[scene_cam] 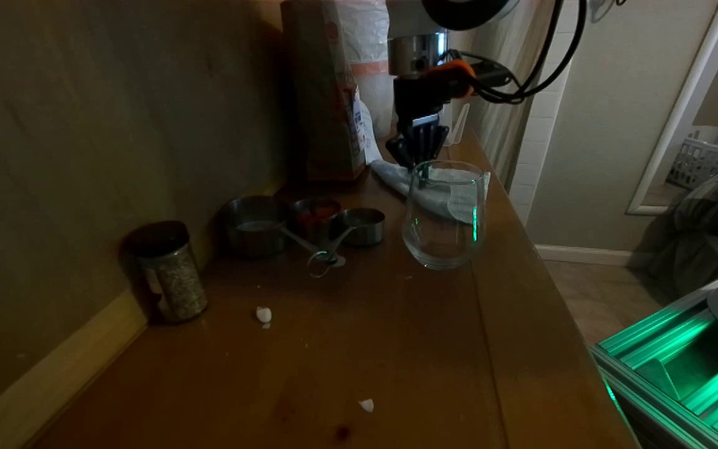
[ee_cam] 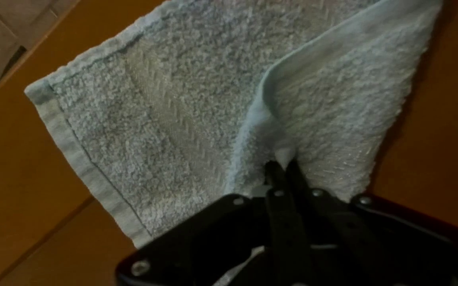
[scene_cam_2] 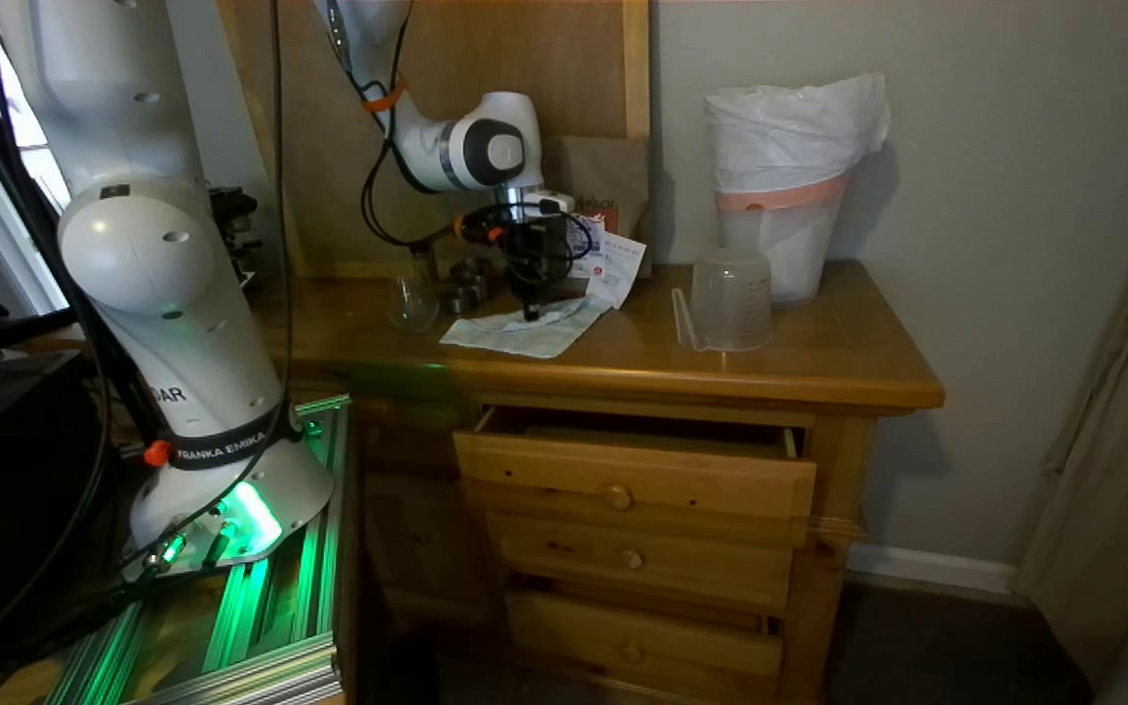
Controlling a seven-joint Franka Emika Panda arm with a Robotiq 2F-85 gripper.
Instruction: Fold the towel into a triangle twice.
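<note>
In an exterior view I see the towel (scene_cam_2: 525,338) near the front edge of the surface (scene_cam_2: 838,338); in the wrist view the claw (ee_cam: 282,163) pinches its turned-over flap (ee_cam: 348,103), which I'd draw low toward that edge before releasing.

Tool (scene_cam: 420,166) at the towel (scene_cam: 392,177), behind a clear glass (scene_cam: 443,234); metal cups (scene_cam: 258,236) and dark-lidded jar (scene_cam: 177,285) on the tabletop (scene_cam: 365,337)

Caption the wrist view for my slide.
The hand pinches the turned-over part of a pale towel on a wooden surface.
</note>
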